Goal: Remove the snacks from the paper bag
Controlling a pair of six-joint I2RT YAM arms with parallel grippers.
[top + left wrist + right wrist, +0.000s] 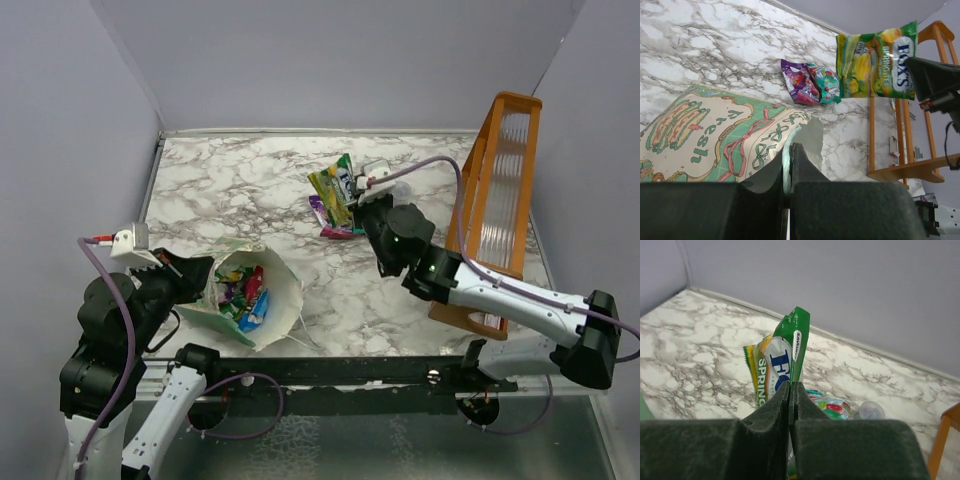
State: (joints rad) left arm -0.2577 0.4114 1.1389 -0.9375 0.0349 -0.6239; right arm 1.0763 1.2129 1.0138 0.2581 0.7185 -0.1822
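Squarely, snack [774,371] sits between right jaws.

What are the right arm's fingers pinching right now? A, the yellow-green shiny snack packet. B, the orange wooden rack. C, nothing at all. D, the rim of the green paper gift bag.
A: in the right wrist view the right arm's fingers are shut on the edge of the yellow-green shiny snack packet, which stands up between them.

White-grey marble-pattern counter [240,190], plain pale grey walls [330,60] on three sides. Orange wooden rack [500,200] with clear ribbed panel at counter's right edge. Soft even light.
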